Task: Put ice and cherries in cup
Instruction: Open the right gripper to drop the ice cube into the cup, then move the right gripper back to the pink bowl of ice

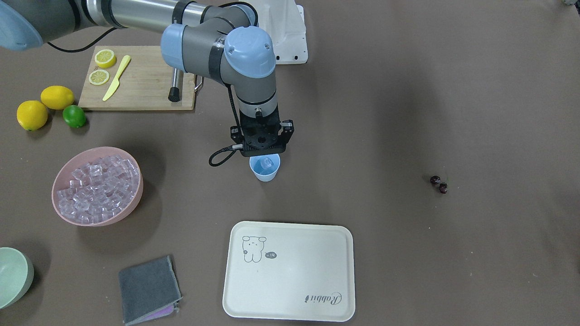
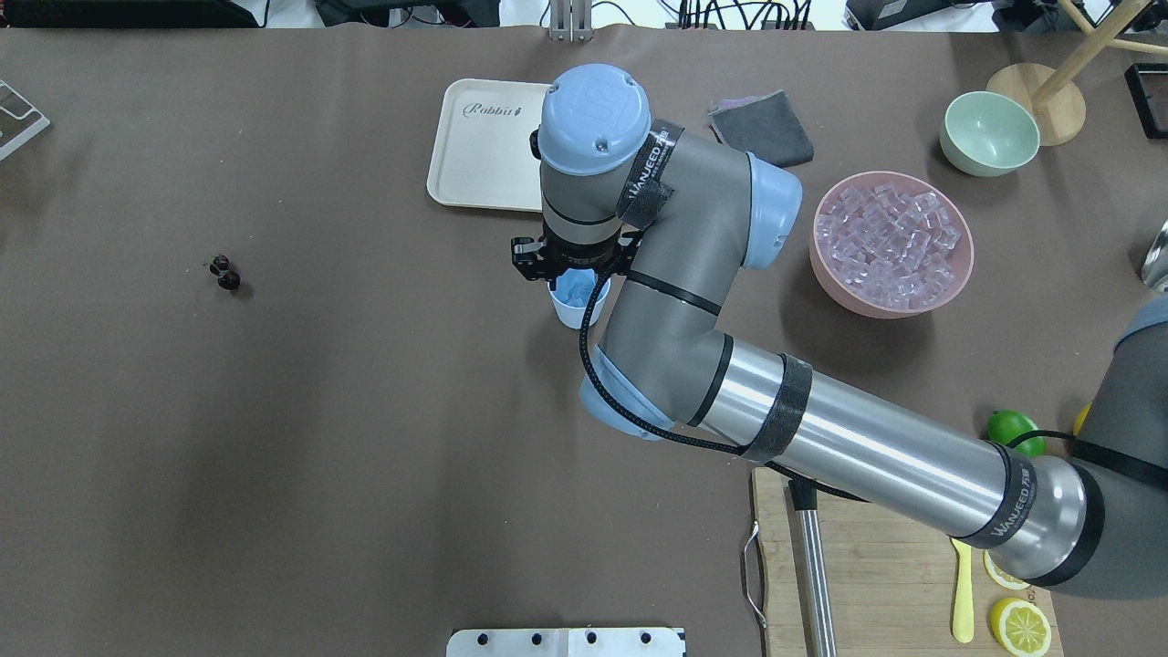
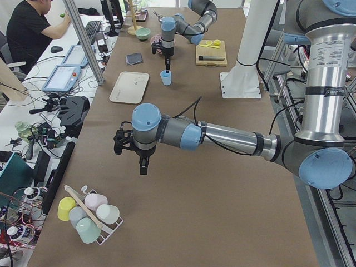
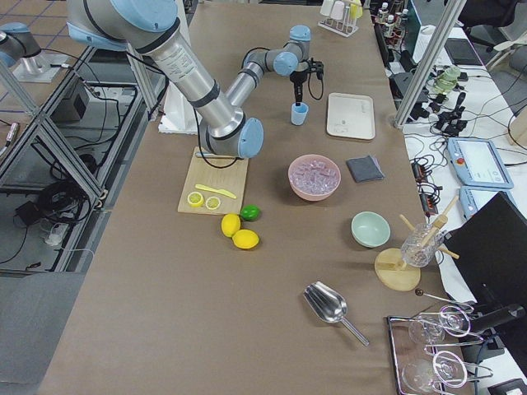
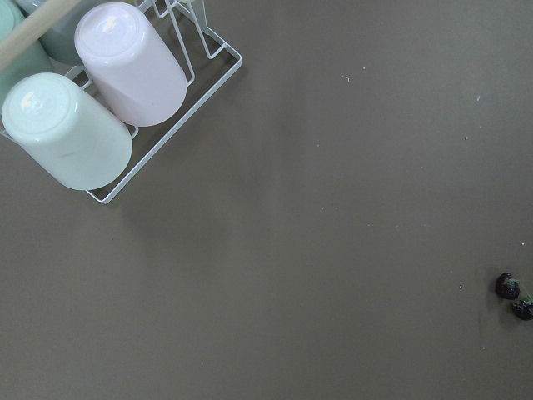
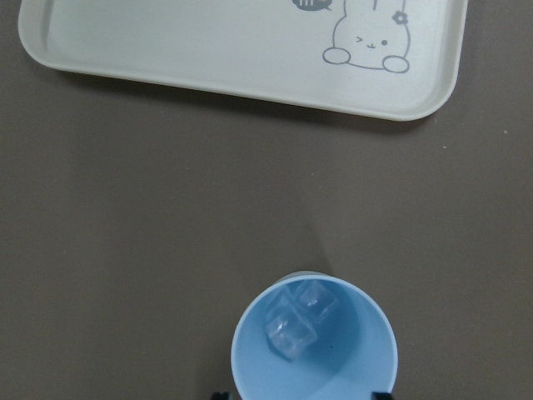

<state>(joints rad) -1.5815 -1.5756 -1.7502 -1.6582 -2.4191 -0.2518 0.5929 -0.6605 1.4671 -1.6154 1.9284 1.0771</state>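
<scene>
Blue cup (image 1: 265,170) holds two ice (image 6: 296,323) cubes; right gripper (image 1: 266,150) hovers directly above, jaws seemingly apart. We note the cherries (image 2: 224,272) well to the robot's left, nearer the left gripper (image 3: 143,167), whose state we cannot tell.

A robotics lab. Beside the long brown table (image 3: 222,222), an operator (image 3: 28,30) sits at a desk (image 3: 69,41) of tablets (image 3: 62,78) and cables (image 3: 47,133). Aluminium frame posts (image 3: 86,44) flank the table.

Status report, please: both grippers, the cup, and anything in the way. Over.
Right gripper open above cup; left gripper unclear. Two ice cubes in cup; cherries lie on table, apart. Right gripper covers the cup mouth.
</scene>
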